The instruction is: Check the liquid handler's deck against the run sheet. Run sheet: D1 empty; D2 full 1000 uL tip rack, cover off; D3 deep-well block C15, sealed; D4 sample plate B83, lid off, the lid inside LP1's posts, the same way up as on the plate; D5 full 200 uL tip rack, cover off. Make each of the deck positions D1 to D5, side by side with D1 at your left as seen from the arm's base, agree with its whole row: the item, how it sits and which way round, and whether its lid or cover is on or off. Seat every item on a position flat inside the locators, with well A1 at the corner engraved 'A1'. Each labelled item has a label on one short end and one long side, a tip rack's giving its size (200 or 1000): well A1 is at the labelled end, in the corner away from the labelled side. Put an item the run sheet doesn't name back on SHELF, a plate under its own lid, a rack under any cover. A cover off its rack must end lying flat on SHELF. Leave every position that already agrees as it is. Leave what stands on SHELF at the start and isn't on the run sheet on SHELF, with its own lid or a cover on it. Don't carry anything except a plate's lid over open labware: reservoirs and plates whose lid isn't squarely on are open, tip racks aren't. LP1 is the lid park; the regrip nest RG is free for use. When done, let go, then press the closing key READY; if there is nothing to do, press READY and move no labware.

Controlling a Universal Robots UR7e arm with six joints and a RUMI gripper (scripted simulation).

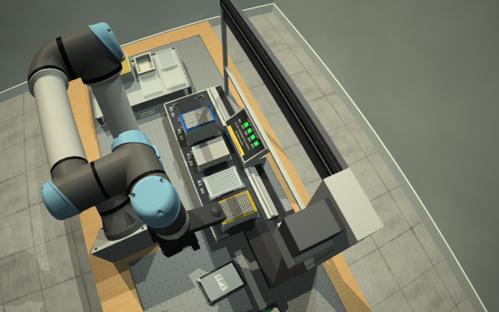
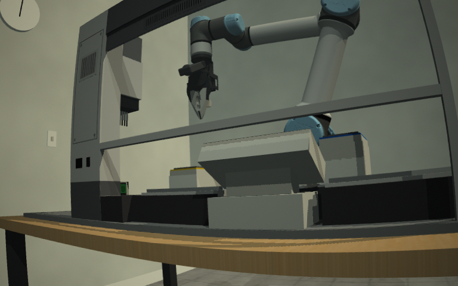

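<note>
The gripper (image 2: 200, 114) hangs pinched shut on nothing, high above the deck. Toward the table's far edge, a blue-rimmed rack (image 1: 197, 117) and yellow-rimmed rack (image 1: 237, 206) look full of tips; the sample plate (image 1: 223, 182) between them sits uncovered.

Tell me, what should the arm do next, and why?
Probably carry the shut, empty gripper toward the closing key. Nothing seems left to move: the blue-rimmed rack, sealed block, open plate and yellow-rimmed rack sit in a row, and the lid lies apart.
</note>
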